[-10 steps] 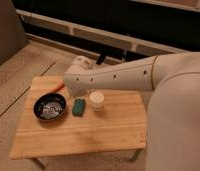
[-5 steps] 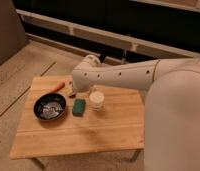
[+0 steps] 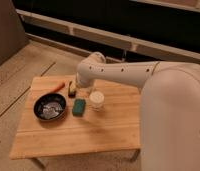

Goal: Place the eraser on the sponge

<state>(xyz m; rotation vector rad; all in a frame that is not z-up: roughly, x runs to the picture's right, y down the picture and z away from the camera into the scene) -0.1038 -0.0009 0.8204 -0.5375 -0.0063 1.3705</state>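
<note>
White arm (image 3: 124, 75) mostly hides the hand (image 3: 79, 90), spread wide, empty, beside the eraser (image 3: 71, 89).

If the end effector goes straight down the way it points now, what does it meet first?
Most likely the clear glass container right beside the eraser. The end effector points down close beside the eraser, behind the sponge. Depth is unclear.

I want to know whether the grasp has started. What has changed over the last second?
The arm has swung a little to the right in the picture. Its gripper now hangs open, low over the back of the table, just beside the eraser. Nothing has been taken hold of. The eraser is still on the table. The sponge, black pan, white jar and orange stick have not moved.
</note>
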